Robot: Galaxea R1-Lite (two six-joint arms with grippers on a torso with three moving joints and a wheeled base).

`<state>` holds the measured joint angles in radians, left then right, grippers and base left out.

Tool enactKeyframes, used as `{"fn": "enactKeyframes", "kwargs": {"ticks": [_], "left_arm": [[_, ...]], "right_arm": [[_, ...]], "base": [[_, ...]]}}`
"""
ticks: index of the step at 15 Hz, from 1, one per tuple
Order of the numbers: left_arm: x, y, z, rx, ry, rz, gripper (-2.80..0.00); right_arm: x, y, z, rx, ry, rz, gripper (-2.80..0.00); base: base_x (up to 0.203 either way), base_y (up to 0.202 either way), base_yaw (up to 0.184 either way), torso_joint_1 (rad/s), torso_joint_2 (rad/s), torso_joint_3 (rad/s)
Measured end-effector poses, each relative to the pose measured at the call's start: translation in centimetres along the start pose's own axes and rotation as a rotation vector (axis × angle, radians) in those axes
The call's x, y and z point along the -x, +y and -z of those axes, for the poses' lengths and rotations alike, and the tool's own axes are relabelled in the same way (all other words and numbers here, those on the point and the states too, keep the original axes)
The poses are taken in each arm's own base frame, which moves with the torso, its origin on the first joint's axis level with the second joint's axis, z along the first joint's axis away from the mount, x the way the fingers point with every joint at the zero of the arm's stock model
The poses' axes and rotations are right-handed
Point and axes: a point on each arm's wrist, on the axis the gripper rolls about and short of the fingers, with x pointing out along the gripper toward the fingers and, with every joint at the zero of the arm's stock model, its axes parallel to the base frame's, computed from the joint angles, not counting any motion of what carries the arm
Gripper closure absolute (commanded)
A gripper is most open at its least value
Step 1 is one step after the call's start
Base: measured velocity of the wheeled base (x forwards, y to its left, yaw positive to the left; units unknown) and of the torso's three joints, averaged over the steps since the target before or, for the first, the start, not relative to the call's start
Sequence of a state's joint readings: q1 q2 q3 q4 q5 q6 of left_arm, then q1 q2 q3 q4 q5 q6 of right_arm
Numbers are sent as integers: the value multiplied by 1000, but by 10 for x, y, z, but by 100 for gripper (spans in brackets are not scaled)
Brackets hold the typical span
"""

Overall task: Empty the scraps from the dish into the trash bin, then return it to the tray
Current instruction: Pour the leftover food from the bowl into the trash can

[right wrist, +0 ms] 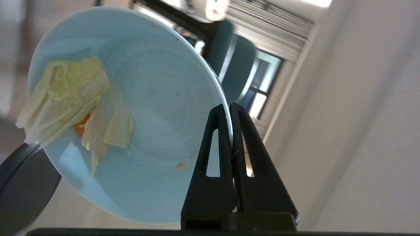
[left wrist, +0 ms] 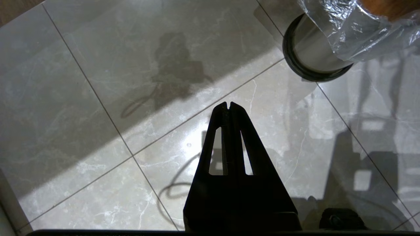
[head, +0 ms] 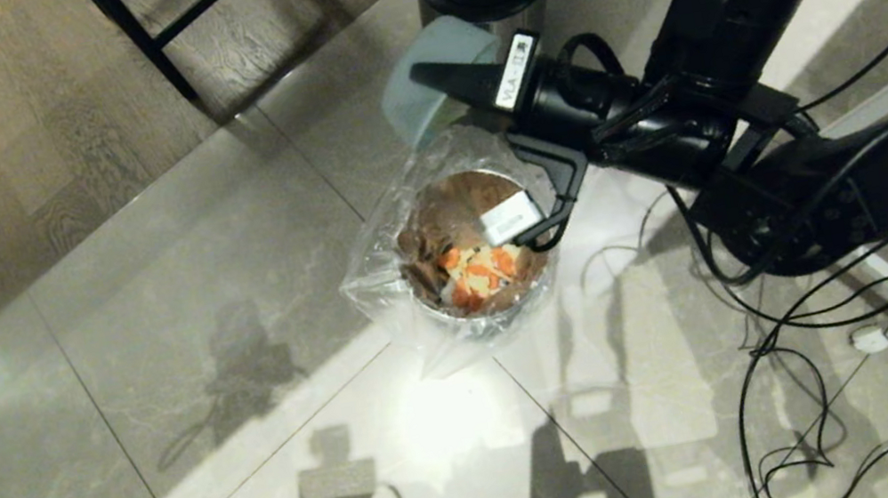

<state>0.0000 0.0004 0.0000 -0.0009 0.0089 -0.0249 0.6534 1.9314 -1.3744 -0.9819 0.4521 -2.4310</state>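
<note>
Overhead — dish (right wrist: 157, 108) in right hand (right wrist: 229, 106)

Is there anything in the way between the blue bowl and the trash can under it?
Nothing visible. The right gripper holds the dish tipped just beyond the trash bin's open mouth. Some scraps are already inside; pale leaves cling to the dish.
</note>
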Motion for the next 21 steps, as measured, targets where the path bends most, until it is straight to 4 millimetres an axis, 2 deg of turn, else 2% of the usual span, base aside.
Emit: {"fn": "enactKeyframes", "kwargs": {"ticks": [8, 14, 21], "left_arm": [[0, 0, 0, 0, 0, 0, 0], [0, 0, 0, 0, 0, 0, 0], [0, 0, 0, 0, 0, 0, 0]], "right_arm": [[-8, -5, -17, -38, -14, 40, 0], [2, 2, -28, -96, -28, -14, 0], [1, 1, -32, -136, 5, -5, 0]], "base": [[0, 0, 0, 0, 0, 0], [0, 0, 0, 0, 0, 0], [0, 0, 0, 0, 0, 0]]}}
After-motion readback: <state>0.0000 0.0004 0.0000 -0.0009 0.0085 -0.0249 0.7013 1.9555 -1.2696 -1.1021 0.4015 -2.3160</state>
